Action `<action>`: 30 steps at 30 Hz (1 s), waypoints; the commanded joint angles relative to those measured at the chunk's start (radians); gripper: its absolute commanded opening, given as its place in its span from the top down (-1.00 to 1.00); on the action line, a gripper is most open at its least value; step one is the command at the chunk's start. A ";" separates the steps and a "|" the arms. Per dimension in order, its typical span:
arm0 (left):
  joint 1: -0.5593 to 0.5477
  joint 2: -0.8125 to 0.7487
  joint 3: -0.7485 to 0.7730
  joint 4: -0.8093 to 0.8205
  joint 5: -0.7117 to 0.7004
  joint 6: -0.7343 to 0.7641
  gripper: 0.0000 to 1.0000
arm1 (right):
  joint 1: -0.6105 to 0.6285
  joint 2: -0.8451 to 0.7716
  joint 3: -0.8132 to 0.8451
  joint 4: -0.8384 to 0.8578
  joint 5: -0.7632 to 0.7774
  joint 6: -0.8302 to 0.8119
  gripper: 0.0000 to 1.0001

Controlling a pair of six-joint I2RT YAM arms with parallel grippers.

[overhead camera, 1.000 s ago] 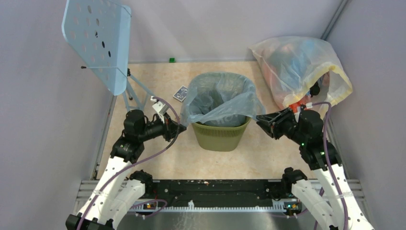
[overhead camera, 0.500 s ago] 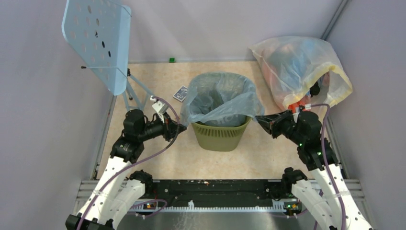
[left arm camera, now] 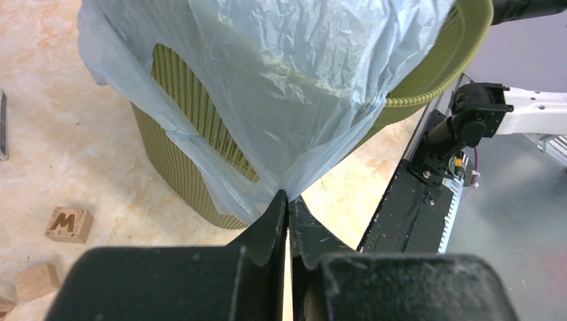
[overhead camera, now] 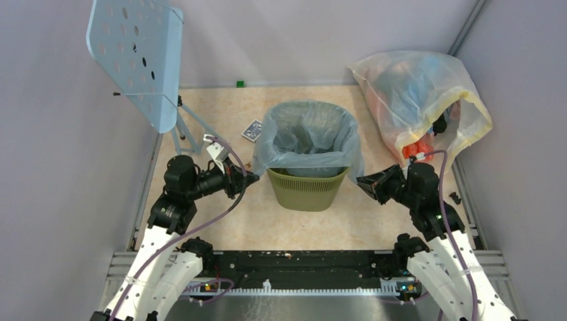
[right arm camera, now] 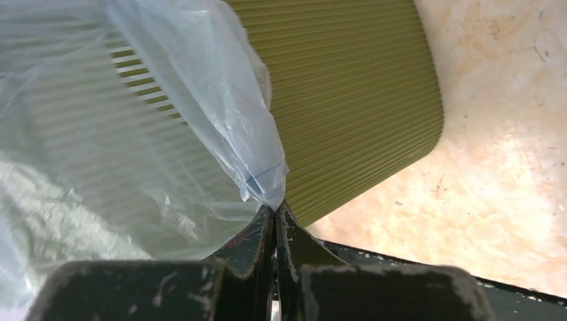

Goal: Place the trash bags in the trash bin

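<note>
Trash bag (overhead camera: 306, 134) sits in the trash bin (overhead camera: 306, 191), its mouth draped over the rim on both sides. Left gripper (left arm camera: 287, 200) is clenched on the bag's hanging corner, beside the bin's left wall. Right gripper (right arm camera: 275, 208) is clamped on the bag's corner at the right wall.

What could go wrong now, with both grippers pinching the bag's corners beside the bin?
The left gripper and right gripper each hold only a tip of the thin trash bag; it may tear or slip free. Uneven pulling could tip the trash bin. Its near rim is bare, so the bag might drop inside.
</note>
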 commanded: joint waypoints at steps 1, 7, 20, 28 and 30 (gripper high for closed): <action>0.003 -0.004 0.014 0.036 0.040 -0.013 0.91 | -0.002 0.038 -0.052 0.073 -0.005 -0.096 1.00; 0.003 0.000 -0.007 0.042 0.108 -0.019 1.00 | -0.002 0.160 -0.010 0.076 0.012 -0.213 1.00; 0.003 0.162 -0.103 0.098 0.046 -0.056 1.00 | -0.002 -0.042 -0.017 0.096 0.028 -0.300 1.00; 0.003 0.111 -0.114 0.166 0.235 -0.093 1.00 | -0.003 0.135 -0.058 0.213 -0.037 -0.346 1.00; 0.003 0.081 -0.116 0.169 0.237 -0.102 1.00 | -0.002 0.182 -0.031 0.209 -0.023 -0.365 1.00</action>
